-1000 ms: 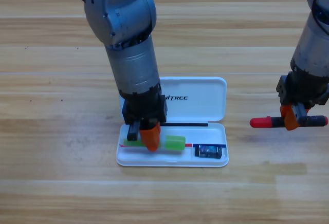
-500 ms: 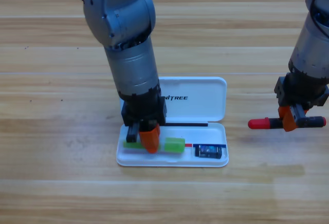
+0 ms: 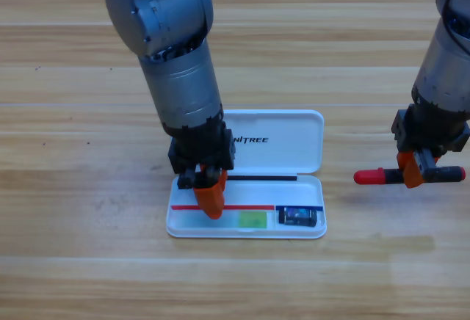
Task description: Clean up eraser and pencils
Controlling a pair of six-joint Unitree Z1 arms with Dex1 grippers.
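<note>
**Green pencil in the case, black marker waiting in the right gripper**

High view. The white case (image 3: 290, 147) lies open on the wooden table (image 3: 73, 261), its lid folded back. In the tray, the green pencil (image 3: 252, 219) lies along the front wall, and only its bright green end shows clearly; the pale barrel is faint under the left gripper (image 3: 209, 191). The eraser (image 3: 297, 216) sits at the right end of the tray, just beside the green end. The left gripper hangs over the left half of the tray, pointing down. It does not seem to hold anything, and its jaws are open.

To the right of the case, well apart from it, the right gripper (image 3: 416, 172) is closed around the middle of the black marker (image 3: 408, 175). The marker is level, with the red cap toward the case and the black barrel pointing to the picture's right edge.

In my judgement the step in hand is to free the tray, then bring in the black marker. The left arm should rise straight up first, so it does not drag the green pencil out. The right gripper should keep the marker parallel to the long side of the tray and lower it behind the green pencil, not on the eraser.
</note>
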